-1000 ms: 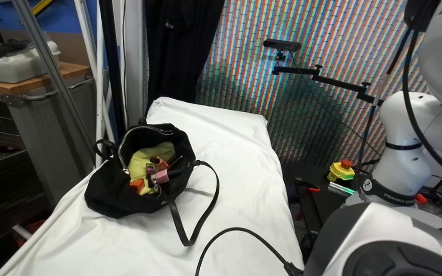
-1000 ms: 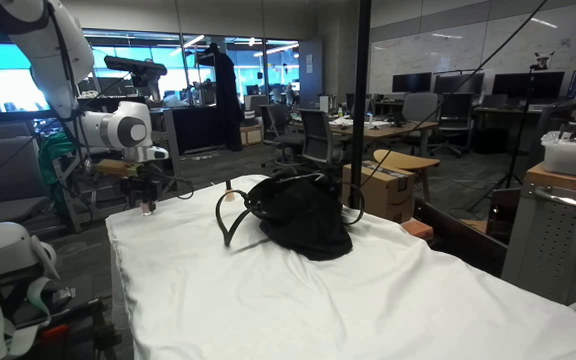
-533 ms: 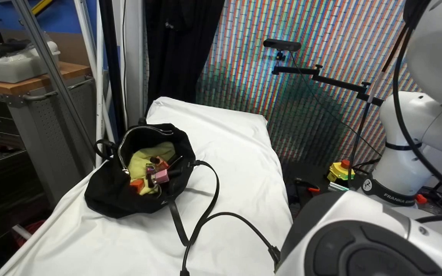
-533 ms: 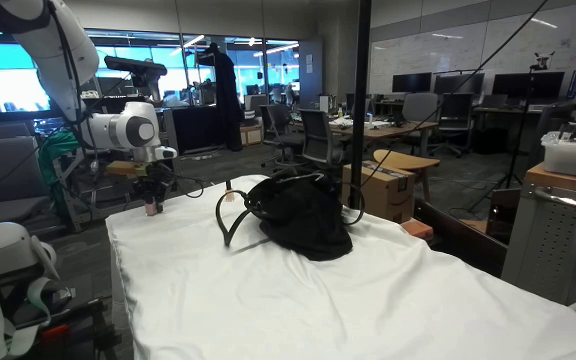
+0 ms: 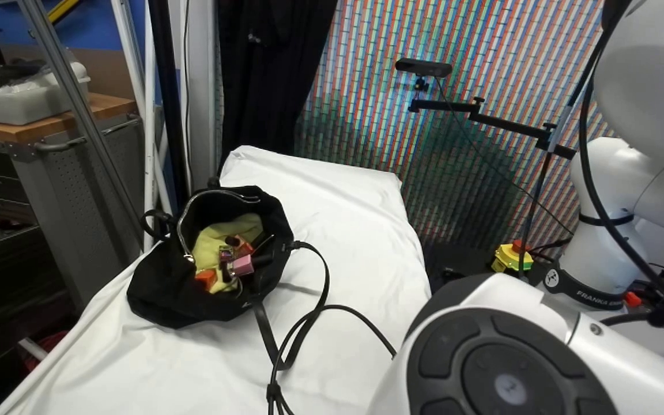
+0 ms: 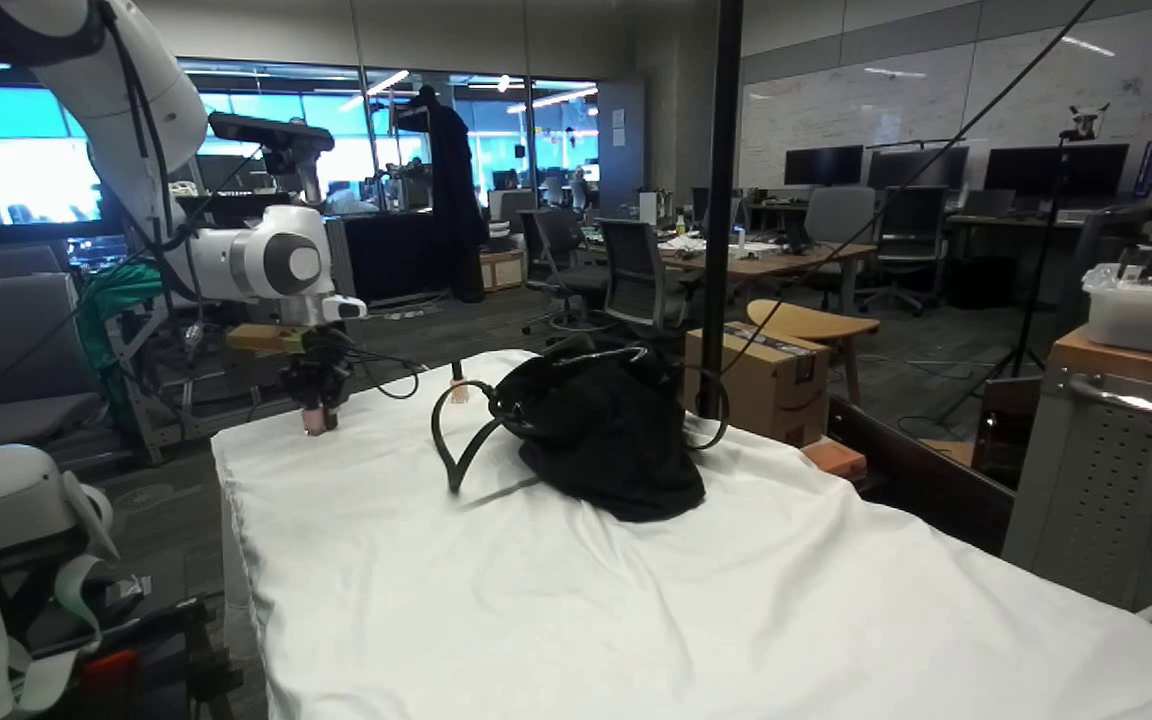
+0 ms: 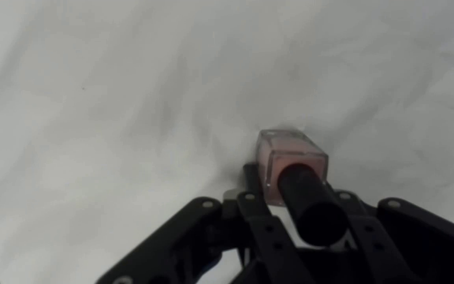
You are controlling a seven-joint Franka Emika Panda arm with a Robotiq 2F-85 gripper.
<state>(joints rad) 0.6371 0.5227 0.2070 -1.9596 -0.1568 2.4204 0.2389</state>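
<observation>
In the wrist view my gripper (image 7: 291, 180) is shut on a small square glass bottle of pink nail polish (image 7: 292, 146) with a long black cap (image 7: 309, 205). One finger (image 7: 252, 175) lies along its left side; the other is partly behind the cap. In an exterior view the pink bottle (image 6: 313, 421) is low between the fingers, near the white cloth (image 6: 416, 560); whether it touches the cloth I cannot tell. A peach bottle with a black cap (image 6: 459, 386) stands farther back. The fingers are out of the picture in an exterior view.
A black bag (image 5: 176, 300) lies with its mouth open, holding yellow cloth (image 5: 211, 242), a pink bottle (image 5: 242, 265) and orange items (image 5: 206, 279). Its strap (image 5: 323, 288) loops onto the table, near a loose arm cable (image 5: 361, 317). A black pole (image 6: 721, 200) rises behind the bag.
The jaws have narrowed on the bottle. Gripper and bottle have shifted slightly rightward in an exterior view, and the arm has come farther over the table. Bag and peach bottle have stayed put.
</observation>
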